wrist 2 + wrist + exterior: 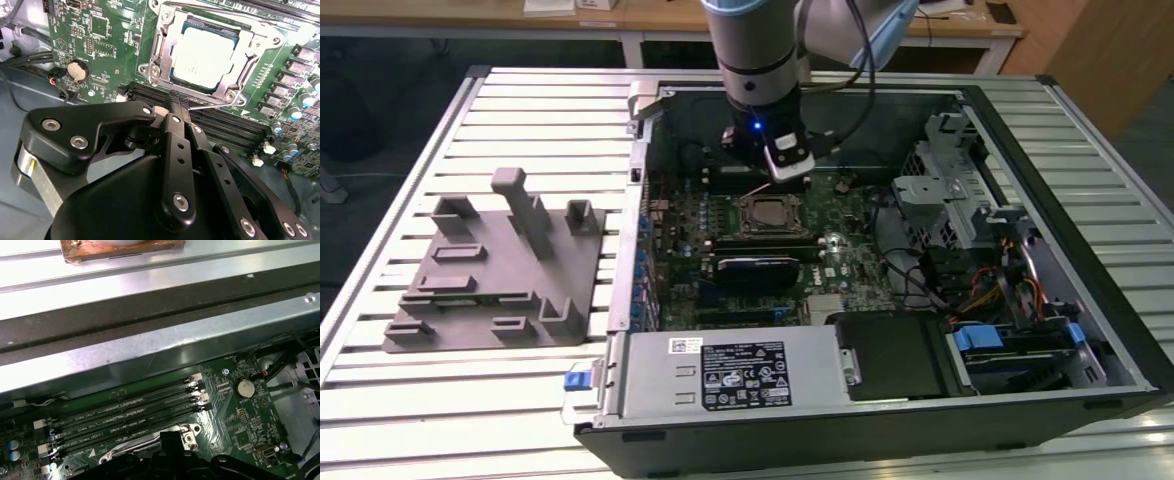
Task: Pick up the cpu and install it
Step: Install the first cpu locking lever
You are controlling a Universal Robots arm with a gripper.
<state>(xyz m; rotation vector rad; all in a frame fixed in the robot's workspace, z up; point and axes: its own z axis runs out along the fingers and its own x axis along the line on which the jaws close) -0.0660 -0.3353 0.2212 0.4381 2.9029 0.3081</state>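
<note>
black claw closed, empty, above cpu seated in socket

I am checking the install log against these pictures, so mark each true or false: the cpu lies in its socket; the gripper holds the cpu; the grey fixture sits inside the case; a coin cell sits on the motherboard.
1. The cpu lies in its socket. True.
2. The gripper holds the cpu. False: it hangs above the memory slots, carrying nothing.
3. The grey fixture sits inside the case. False: it lies on the table, at the exterior view's left.
4. A coin cell sits on the motherboard. True.
</note>
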